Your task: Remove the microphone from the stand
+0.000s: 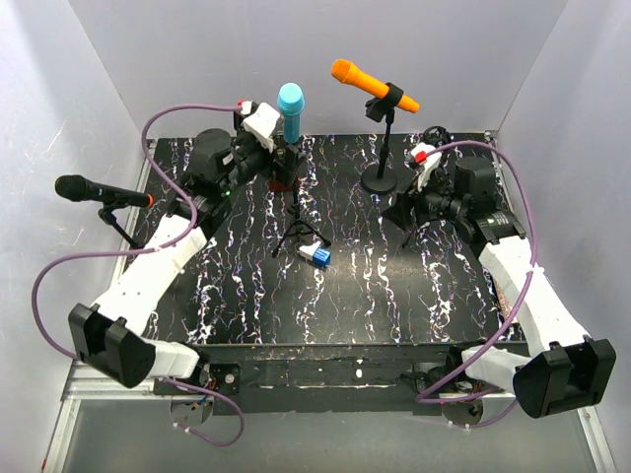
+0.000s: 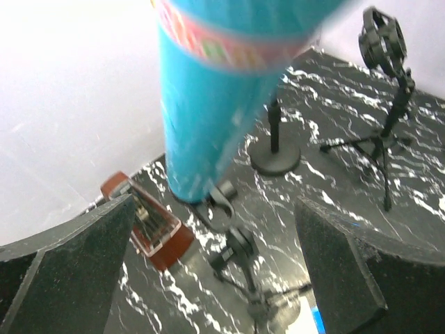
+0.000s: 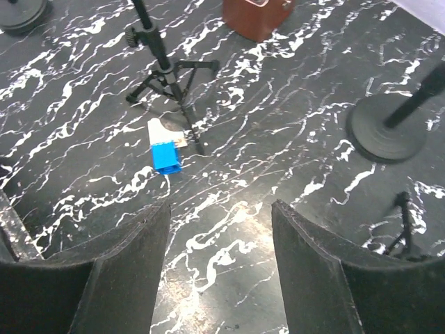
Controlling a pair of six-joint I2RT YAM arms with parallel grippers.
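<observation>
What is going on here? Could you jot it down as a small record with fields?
teal microphone: upright on its tripod stand, between the left gripper's fingers
left gripper: open, not yet closed on it
right gripper: open, empty, above the table
orange microphone: clipped on a round-base stand
black microphone: beyond the table's left edge
blue block: lying on the table

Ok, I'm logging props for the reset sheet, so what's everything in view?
teal mic: 1, teal, clipped in centre tripod
orange mic: 1, orange, on round-base stand, rear right
black mic: 1, black, on left round-base stand, past left edge of table
empty tripod: 1, black, right side of table
box: 1, brown, beside centre tripod
block: 1, blue and white, by centre tripod's feet
table: 1, black marbled
left gripper: 1, black, open, flanking teal mic
right gripper: 1, black, open, empty, above table
</observation>
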